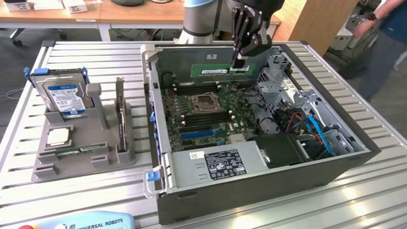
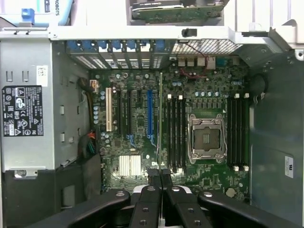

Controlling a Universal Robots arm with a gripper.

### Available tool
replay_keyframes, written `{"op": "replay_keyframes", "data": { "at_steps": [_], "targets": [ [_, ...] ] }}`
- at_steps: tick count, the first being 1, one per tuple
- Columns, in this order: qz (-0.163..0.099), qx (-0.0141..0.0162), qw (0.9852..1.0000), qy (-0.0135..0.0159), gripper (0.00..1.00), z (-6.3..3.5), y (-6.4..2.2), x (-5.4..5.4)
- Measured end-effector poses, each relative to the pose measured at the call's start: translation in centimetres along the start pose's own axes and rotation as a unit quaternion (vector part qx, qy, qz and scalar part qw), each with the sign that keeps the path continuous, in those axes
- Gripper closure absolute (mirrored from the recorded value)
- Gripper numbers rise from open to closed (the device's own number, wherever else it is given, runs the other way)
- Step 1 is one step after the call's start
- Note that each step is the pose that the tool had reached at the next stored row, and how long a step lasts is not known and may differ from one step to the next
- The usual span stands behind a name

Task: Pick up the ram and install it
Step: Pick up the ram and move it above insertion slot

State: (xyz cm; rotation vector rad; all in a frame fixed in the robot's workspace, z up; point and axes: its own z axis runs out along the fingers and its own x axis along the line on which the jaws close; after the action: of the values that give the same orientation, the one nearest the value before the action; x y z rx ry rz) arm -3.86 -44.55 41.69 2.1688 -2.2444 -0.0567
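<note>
Fingers (image 2: 154, 179) slim, black, flat-sided. Behind them, black linkage bars (image 2: 95, 209) with round silver pivot screws (image 2: 151, 189). Further up, pale grey cylindrical arm (image 1: 198, 19).

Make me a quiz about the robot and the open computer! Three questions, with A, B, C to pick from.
1. Where is the ram?
A. lying flat on the table
B. held over the inside of the open computer case
C. on the floor

2. What colour is the label on the hard drive?
A. red
B. yellow
C. blue

3. What is the pincer doing?
A. it is shut on the ram
B. it is wide open with nothing in it
C. it is carrying the hard drive

Answers:
1 B, the green stick hangs from the pincer above the motherboard.
2 C, the silver drive standing in the grey holder has a blue label.
3 A, it pinches the stick's top edge.
</note>
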Motion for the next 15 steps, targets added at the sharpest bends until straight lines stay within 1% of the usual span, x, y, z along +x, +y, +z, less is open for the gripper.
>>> {"op": "replay_keyframes", "data": {
  "at_steps": [12,15],
  "targets": [
    [0.005,0.0001,1.0,-0.0002,0.89,0.29,0.1,-3.1],
    [0.006,0.0001,1.0,-0.0002,0.89,0.31,0.11,-3.6]
  ]
}}
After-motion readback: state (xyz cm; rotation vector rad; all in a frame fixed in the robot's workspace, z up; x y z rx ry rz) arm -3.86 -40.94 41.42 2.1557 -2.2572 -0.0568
